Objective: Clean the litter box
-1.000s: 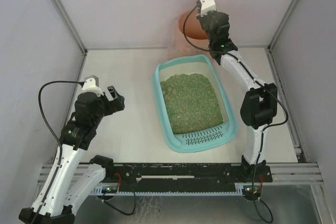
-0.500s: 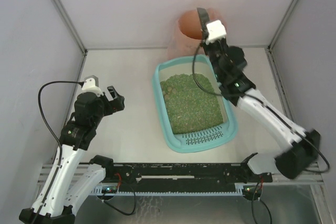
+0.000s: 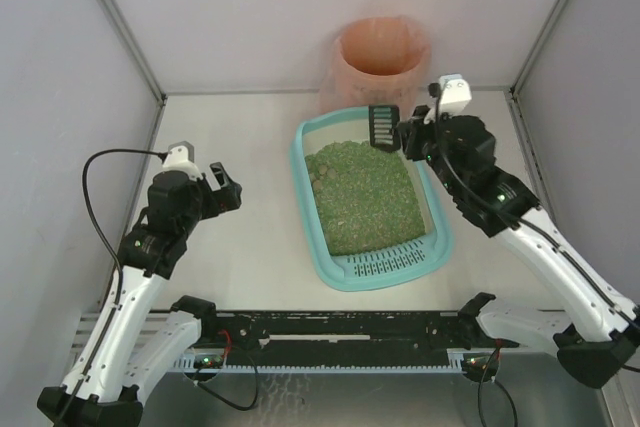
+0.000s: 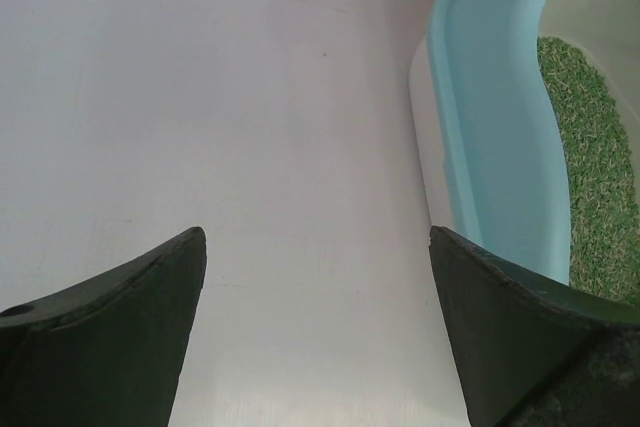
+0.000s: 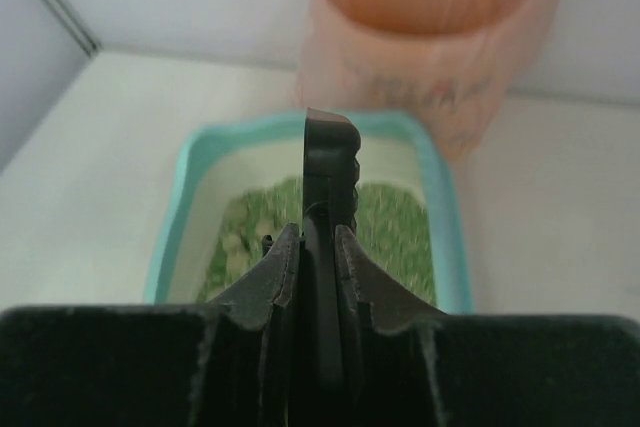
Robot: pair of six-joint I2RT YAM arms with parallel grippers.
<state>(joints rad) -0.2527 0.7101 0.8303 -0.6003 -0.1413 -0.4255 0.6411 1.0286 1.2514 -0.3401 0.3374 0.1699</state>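
The light-teal litter box (image 3: pixel 305 192) lies in the middle of the table, holding green litter (image 3: pixel 363 195), its slotted grate end (image 3: pixel 390 265) nearest the arm bases. My right gripper (image 3: pixel 408 135) is shut on the handle of a small black slotted scoop (image 3: pixel 384 126), which hangs over the box's far right corner. In the right wrist view the scoop (image 5: pixel 331 162) stands edge-on between the fingers (image 5: pixel 362 277), above the litter box (image 5: pixel 175 207). My left gripper (image 3: pixel 222 191) hovers open over bare table, left of the box. Its wrist view shows the litter box's rim (image 4: pixel 495 137).
A round bin lined with a pink bag (image 3: pixel 382 57) stands behind the box against the back wall, also seen in the right wrist view as the pink-bagged bin (image 5: pixel 440 17). Grey walls enclose the table on three sides.
My right arm has swung the scoop back from over the pink bin to above the box's far right corner. The left arm has barely shifted.
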